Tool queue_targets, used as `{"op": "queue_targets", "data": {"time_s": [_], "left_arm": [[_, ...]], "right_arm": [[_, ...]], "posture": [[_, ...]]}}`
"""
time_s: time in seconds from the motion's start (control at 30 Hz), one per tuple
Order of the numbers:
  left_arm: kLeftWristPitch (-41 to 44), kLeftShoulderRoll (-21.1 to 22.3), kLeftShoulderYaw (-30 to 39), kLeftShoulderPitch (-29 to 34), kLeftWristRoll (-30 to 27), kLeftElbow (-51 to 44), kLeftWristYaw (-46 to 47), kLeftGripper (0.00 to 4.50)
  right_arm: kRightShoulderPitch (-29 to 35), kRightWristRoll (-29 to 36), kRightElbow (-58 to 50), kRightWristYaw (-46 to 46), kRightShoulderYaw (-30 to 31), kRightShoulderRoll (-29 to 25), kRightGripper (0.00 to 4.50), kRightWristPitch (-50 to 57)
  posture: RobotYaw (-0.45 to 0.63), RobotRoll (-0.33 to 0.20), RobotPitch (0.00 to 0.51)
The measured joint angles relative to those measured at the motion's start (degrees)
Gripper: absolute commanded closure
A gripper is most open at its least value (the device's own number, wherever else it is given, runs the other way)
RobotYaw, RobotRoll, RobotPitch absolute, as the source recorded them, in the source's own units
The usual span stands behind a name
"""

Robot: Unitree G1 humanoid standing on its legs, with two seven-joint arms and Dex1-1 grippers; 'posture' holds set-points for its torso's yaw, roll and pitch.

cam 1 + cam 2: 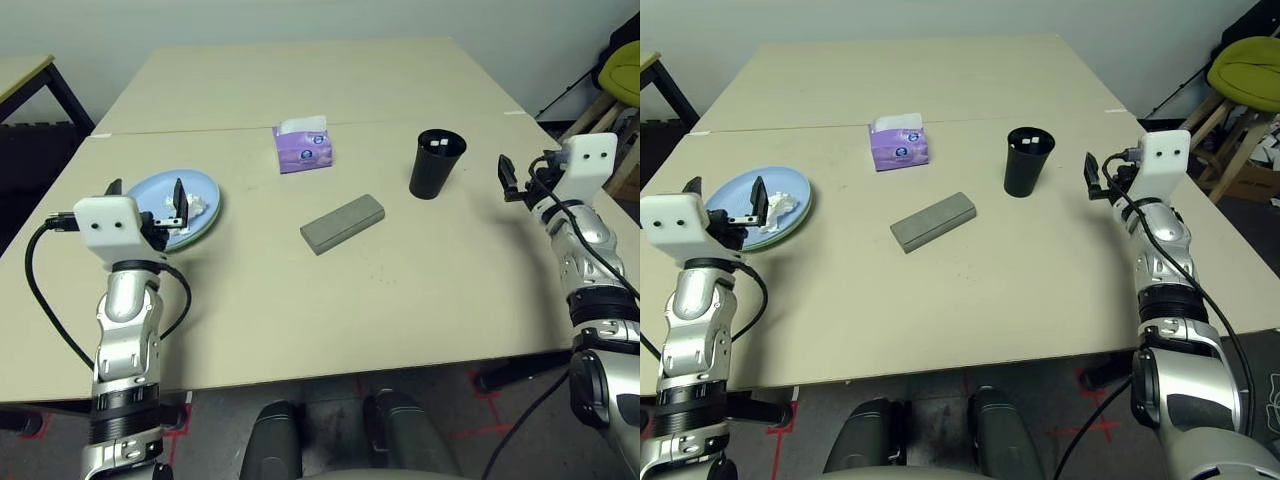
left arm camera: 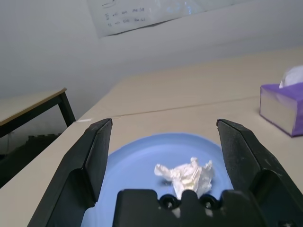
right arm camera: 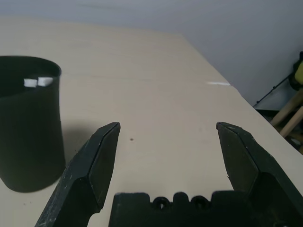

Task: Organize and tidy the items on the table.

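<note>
table (image 1: pixel 420 290) with tidy things
both grippers, left (image 1: pixel 146 205) and right (image 1: pixel 1092 177), are wide apart, grasping nothing; tissue (image 2: pixel 185 173) lies on blue plate (image 2: pixel 142 156).

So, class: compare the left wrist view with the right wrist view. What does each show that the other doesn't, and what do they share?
Left wrist view alone: the light blue plate with the crumpled white tissue lying on it, the purple tissue box further along the table, and a second table at the side.

Right wrist view alone: the black cup standing upright, with two white marker pens' tips just visible inside its rim.

Both: the pale beige table, a wall beyond it, and that arm's own gripper, left gripper and right gripper, jaws wide apart and holding nothing.
</note>
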Motion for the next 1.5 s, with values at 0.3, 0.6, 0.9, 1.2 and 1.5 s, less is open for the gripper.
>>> {"op": "queue_targets", "data": {"time_s": [0.3, 0.6, 0.9, 1.2, 1.5], "left_arm": [[-3.00, -0.03, 0.40, 4.41, -0.26, 3.39, -1.50, 0.00], [-0.79, -0.03, 0.78, 4.37, -2.88, 4.83, -3.19, 0.00], [1.69, -0.25, 1.82, 4.10, -4.25, 4.60, -3.04, 0.00], [2.61, -1.25, 1.99, 3.65, -4.37, 2.97, -3.02, 0.00], [4.87, -1.67, 2.02, 2.89, -4.39, 2.08, -2.27, 0.00]], "right_arm": [[-1.01, 1.42, 7.66, -1.26, -2.17, 0.78, 0.04, -2.42], [-2.15, 3.45, 12.39, 0.90, -3.65, 1.61, 0.04, -3.74], [-2.12, 4.63, 13.77, 4.16, -4.94, 1.59, 0.04, -5.81], [-0.17, 5.40, 13.60, 6.17, -5.36, 1.57, 0.04, -9.86], [0.75, 5.58, 13.62, 6.25, -5.72, 1.62, 0.04, -14.03]], "posture": [[0.07, 0.000, 0.052], [0.07, 0.000, 0.041], [0.07, 0.000, 0.031], [0.07, 0.000, 0.024], [0.07, 0.000, 0.022]]}}
